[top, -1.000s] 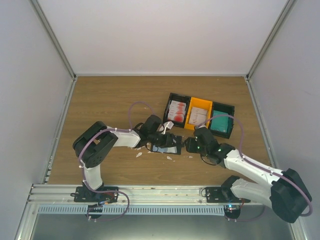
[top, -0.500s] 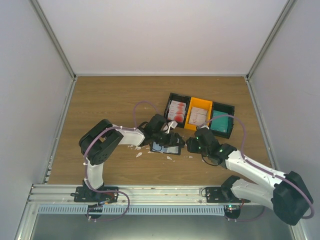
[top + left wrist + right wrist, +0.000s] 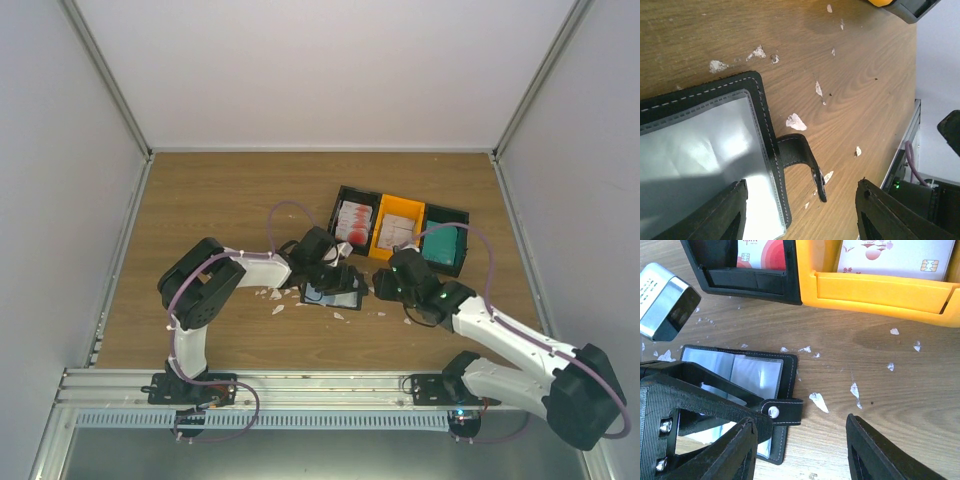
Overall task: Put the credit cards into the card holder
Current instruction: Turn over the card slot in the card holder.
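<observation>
In the top view, one wallet (image 3: 333,294) lies open on the table (image 3: 200,220) under the left gripper (image 3: 335,275), to the left of the right gripper (image 3: 379,289). Behind it three bins (image 3: 402,201) stand in a row, holding red-and-white cards (image 3: 354,222), whitish cards (image 3: 397,232) and teal cards (image 3: 442,247). In the left wrist view, the left gripper's two fingers (image 3: 715,215) stand wide apart and grip nothing, one over the wallet's clear window, with one strap (image 3: 799,155) and several crumbs (image 3: 796,121) on the wood between them. In the right wrist view, the right gripper's two fingers (image 3: 880,455) are likewise spread and empty, the strap end lies between them, and two bins each show one card face.
</observation>
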